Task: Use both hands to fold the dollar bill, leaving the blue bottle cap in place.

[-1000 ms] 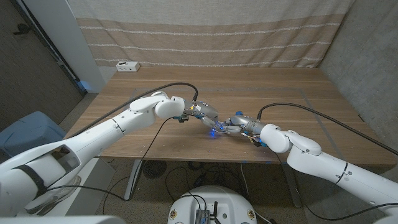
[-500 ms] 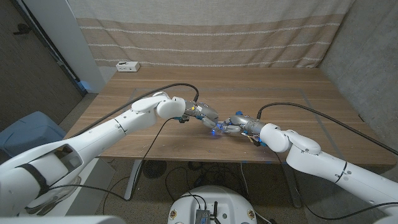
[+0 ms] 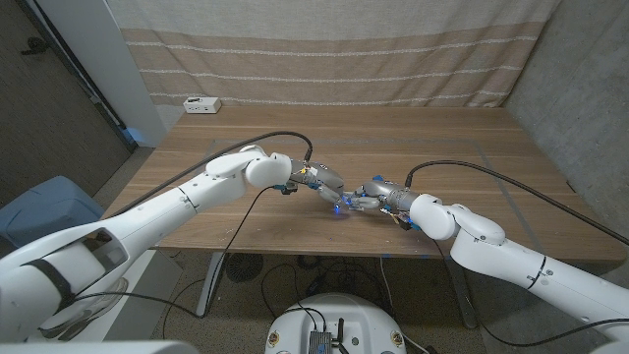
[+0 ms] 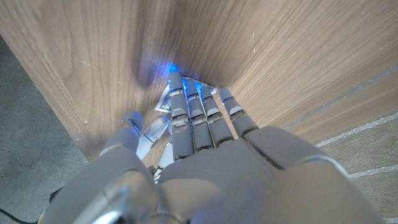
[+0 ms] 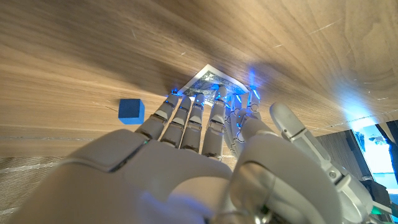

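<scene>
While both hands meet at table (image 3: 197, 177) near-centre, bill (image 5: 211, 79) lies flat under fingertips; grip state unclear. Cube (image 5: 131, 111) sits beside. Bill thin, limp, light: pinch at free edge.

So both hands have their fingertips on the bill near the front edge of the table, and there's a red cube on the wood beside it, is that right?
Not quite: the cube is blue, not red, as the right wrist view shows. The rest holds: the left hand and right hand meet with fingertips on the bill near the table's front edge.
</scene>
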Controlling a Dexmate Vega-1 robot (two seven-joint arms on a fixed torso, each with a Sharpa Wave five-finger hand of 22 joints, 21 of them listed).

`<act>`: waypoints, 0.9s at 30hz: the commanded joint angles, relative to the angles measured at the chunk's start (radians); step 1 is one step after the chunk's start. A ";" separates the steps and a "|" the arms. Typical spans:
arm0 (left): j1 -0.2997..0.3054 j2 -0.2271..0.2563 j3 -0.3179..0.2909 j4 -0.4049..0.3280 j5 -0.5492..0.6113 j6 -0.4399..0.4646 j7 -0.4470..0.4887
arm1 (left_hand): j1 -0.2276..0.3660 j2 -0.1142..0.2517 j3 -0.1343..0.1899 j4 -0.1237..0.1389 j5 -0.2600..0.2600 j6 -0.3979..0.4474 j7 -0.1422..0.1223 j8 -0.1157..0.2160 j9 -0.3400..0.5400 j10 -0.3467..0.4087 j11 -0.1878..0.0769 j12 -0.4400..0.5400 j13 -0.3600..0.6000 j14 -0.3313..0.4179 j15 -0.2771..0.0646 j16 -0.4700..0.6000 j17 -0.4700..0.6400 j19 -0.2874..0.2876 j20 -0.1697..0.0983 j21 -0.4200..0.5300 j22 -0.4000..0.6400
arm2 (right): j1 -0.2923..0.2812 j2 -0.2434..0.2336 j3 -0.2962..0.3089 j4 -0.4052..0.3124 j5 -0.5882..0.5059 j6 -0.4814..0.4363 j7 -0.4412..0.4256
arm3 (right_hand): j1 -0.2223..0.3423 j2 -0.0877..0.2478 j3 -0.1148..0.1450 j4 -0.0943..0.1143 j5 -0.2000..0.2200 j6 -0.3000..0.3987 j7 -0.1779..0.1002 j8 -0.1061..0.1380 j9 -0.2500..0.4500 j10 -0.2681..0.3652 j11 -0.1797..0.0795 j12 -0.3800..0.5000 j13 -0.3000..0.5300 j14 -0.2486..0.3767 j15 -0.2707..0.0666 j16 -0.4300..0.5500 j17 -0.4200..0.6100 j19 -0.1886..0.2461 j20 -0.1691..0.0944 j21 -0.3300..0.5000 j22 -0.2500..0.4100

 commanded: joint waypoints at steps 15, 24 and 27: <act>0.004 0.002 -0.016 0.000 0.031 0.005 0.053 | -0.030 0.007 0.001 0.021 -0.002 -0.010 -0.010 0.002 0.012 -0.010 -0.004 0.002 0.009 0.003 0.002 0.006 0.006 0.012 0.014 0.008 0.001 | 0.003 0.002 0.000 0.001 0.010 -0.006 0.011 | 0.002 -0.011 -0.003 -0.005 -0.003 0.005 0.005 -0.004 0.000 0.004 0.001 0.003 0.000 0.011 -0.006 0.009 0.004 0.003 0.003 -0.001 0.002; -0.007 -0.013 0.003 0.027 0.036 0.004 0.046 | -0.038 0.006 0.002 0.024 -0.003 -0.028 -0.010 -0.003 0.011 -0.027 0.000 -0.005 0.011 -0.031 -0.007 -0.005 0.004 0.005 0.009 0.005 0.000 | 0.012 0.006 -0.002 0.010 0.016 0.001 0.016 | 0.000 -0.011 -0.005 -0.005 -0.003 0.003 0.005 -0.007 0.000 0.003 0.003 0.001 0.000 0.011 -0.006 0.009 0.005 0.002 0.004 -0.001 0.002; -0.011 -0.017 0.007 0.036 0.030 0.000 0.041 | -0.039 0.005 0.006 0.022 -0.004 -0.054 -0.014 -0.010 0.010 -0.053 -0.009 -0.016 0.010 -0.079 -0.013 -0.017 0.000 -0.003 0.006 0.002 -0.001 | 0.014 0.007 -0.002 0.012 0.019 0.002 0.017 | -0.001 -0.012 -0.006 -0.004 -0.003 0.002 0.005 -0.007 0.000 0.004 0.002 0.001 0.000 0.011 -0.006 0.009 0.005 0.002 0.004 -0.002 0.002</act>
